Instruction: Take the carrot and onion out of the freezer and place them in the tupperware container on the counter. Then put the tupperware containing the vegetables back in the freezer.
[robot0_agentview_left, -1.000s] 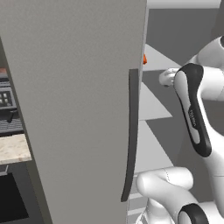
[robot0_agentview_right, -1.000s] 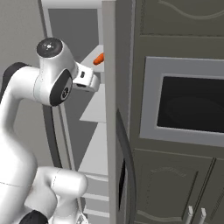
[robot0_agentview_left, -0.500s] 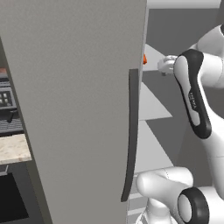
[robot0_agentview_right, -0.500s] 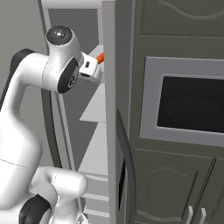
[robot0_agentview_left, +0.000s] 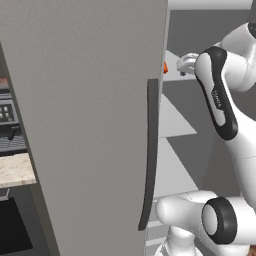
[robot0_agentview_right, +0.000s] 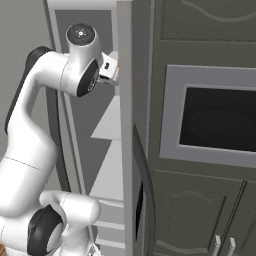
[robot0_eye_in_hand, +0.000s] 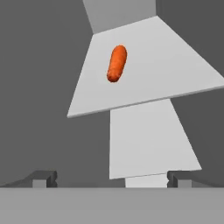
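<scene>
In the left base view we see the freezer (robot0_agentview_left: 90, 115) with its grey door swung open toward us, and past the door's edge a sliver of the carrot (robot0_agentview_left: 165, 67) on an upper shelf, the arm's wrist just beside it. A beige strip of counter (robot0_agentview_left: 15, 170) sits low on the left. Our worry here: the elbow hangs near the door's edge and could knock it if we swing carelessly.

In the right base view the wrist reaches in at the top shelf (robot0_agentview_right: 112, 125), close to the freezer's side wall — a scrape is possible.

In the hand view the gripper (robot0_eye_in_hand: 112, 177) is spread wide and empty, the carrot (robot0_eye_in_hand: 117, 63) lying alone on the pale shelf, well apart from the fingertips. If we close off-centre, we judge the rounded root may roll away or slip off the shelf edge.
</scene>
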